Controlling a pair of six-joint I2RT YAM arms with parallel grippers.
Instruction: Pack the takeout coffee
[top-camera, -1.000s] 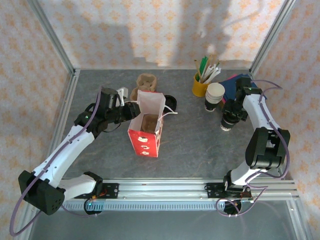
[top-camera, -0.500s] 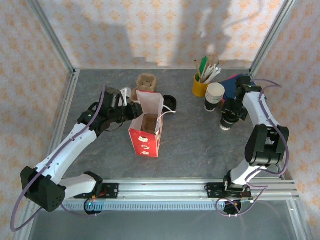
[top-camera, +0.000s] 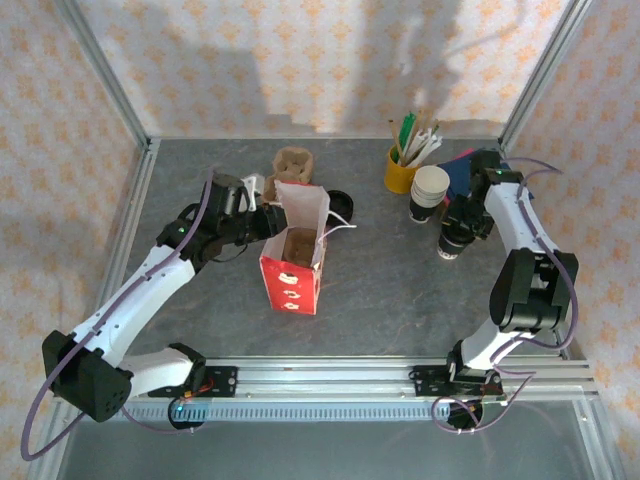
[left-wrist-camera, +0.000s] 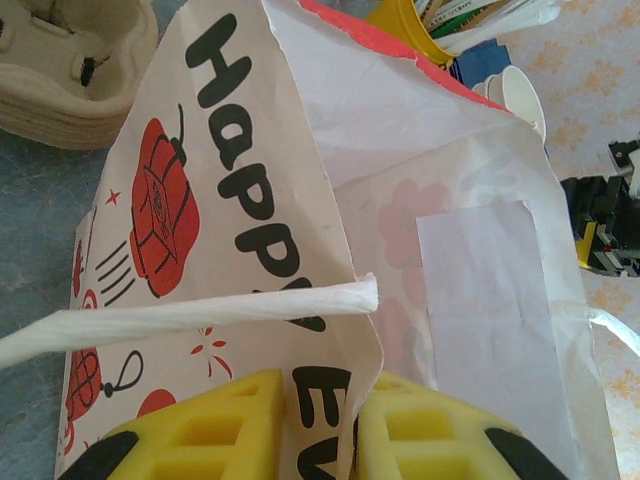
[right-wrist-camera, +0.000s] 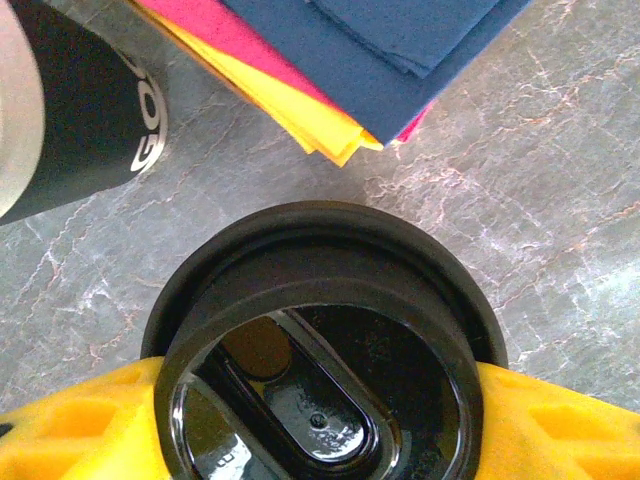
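Nearest the arm bases, a red-and-white paper bag (top-camera: 291, 262) is standing open at mid-bench, its brown floor showing inside. The left hand (top-camera: 264, 221) is straddling one wall of the bag at the rim. Its yellow pads (left-wrist-camera: 225, 425) are sitting loosely around the printed paper just below the twisted white handle (left-wrist-camera: 190, 312), so the mouth is gaping upward. Across the grey bench (top-camera: 390, 290), well apart from the bag, the right hand (top-camera: 461, 227) is clamping the takeout coffee (right-wrist-camera: 320, 340), its pads pressing on either side of the round black lid. It is not possible to tell whether the cup is resting on the bench or hanging just clear of it. A stack of paper cups (top-camera: 430, 190) is standing just beside the coffee, with blue, pink and yellow napkins (right-wrist-camera: 400, 50) lying close behind. Farther back, a yellow cup of stirrers (top-camera: 400, 175) and a pile of pulp cup carriers (top-camera: 291, 163) are sitting near the rear wall.

The step in hand appears to be carrying the coffee to the bag. Doing it well likely means rising straight up clear of the cup stack, holding the cup upright, and lowering it through the middle of the mouth, away from the loose handle.
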